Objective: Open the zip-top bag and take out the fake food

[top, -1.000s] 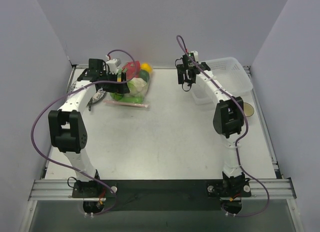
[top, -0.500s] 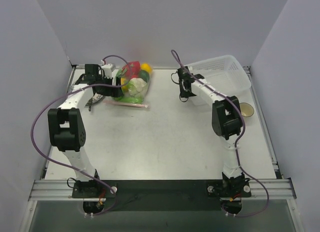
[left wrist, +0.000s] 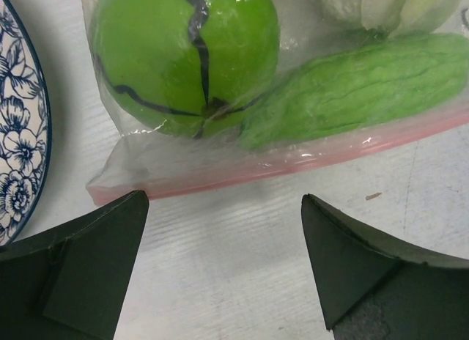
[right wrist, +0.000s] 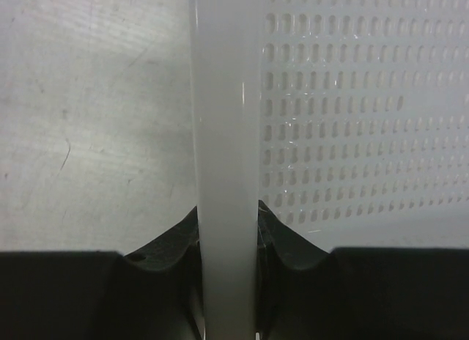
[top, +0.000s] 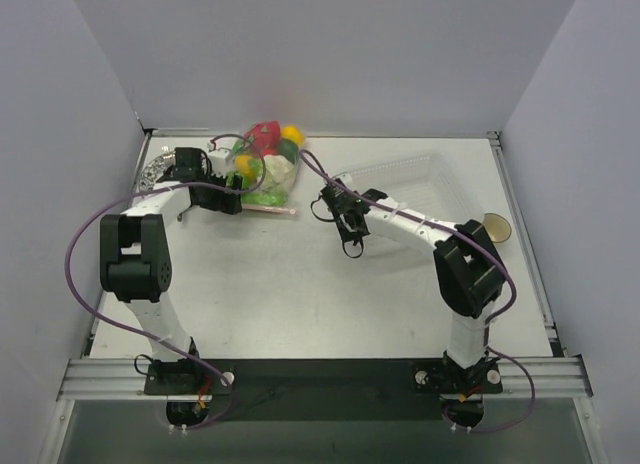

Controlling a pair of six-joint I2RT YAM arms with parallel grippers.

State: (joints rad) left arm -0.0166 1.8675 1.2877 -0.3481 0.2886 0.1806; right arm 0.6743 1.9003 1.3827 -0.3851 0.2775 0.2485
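at the far left of the white table (top: 330, 294) lies the clear crinkly plastic zip-top bag (top: 268, 174), its pink-red zip strip (left wrist: 293, 158) along the near edge and pressed closed. the glossy plastic fake food (top: 272, 152) is all inside it: a round green fruit (left wrist: 187, 54) and a ridged green pod (left wrist: 352, 87) sit just behind the strip, with white, red and yellow pieces farther back. the left gripper (left wrist: 223, 208) hangs low just in front of the strip, fingers spread wide and touching nothing. a blue-and-white flowered plate (left wrist: 18, 149) lies just left of the bag. near the table's middle the right gripper (right wrist: 227, 230) is pinched tight on the rim of the rigid clear mesh-patterned rectangular tray (top: 410, 179). a small round tan dish (top: 496, 227) sits by the right edge.
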